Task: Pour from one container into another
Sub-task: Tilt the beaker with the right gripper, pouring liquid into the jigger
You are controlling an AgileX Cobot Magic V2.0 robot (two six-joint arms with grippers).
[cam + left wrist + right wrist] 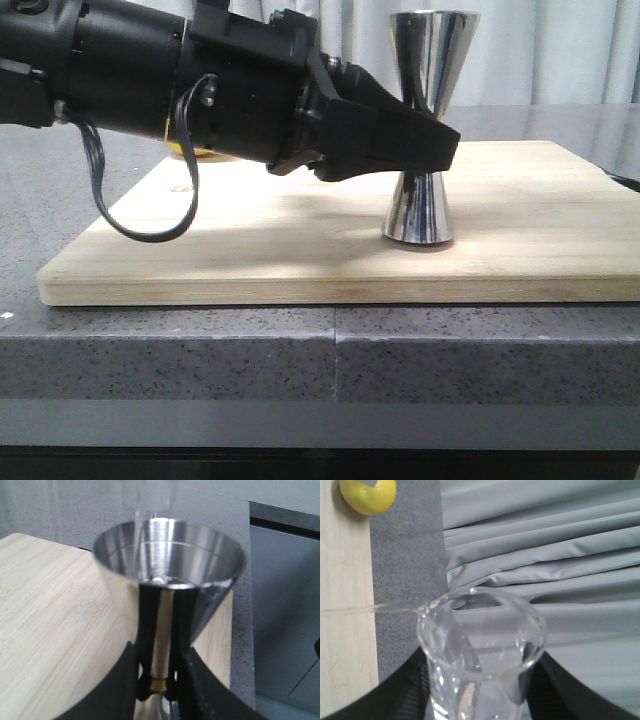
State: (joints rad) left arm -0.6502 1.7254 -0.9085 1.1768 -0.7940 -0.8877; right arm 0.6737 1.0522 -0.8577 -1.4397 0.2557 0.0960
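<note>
Steel jigger (420, 130) upright on board (250, 250) | left pincer (157, 680) pinching its waist | right pincer (480, 690) clamping tipped glass beaker (480, 645), thin stream coming off the lip

No legible text, labels, brands or numbers in any view. Lemon (368, 495) carries grey sticker at 12 o'clock edge; print unreadable.

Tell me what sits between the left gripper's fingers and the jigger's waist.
Nothing: in the left wrist view the left gripper has its fingers pressed directly against the steel jigger just above its gold band, with no gap showing.
</note>
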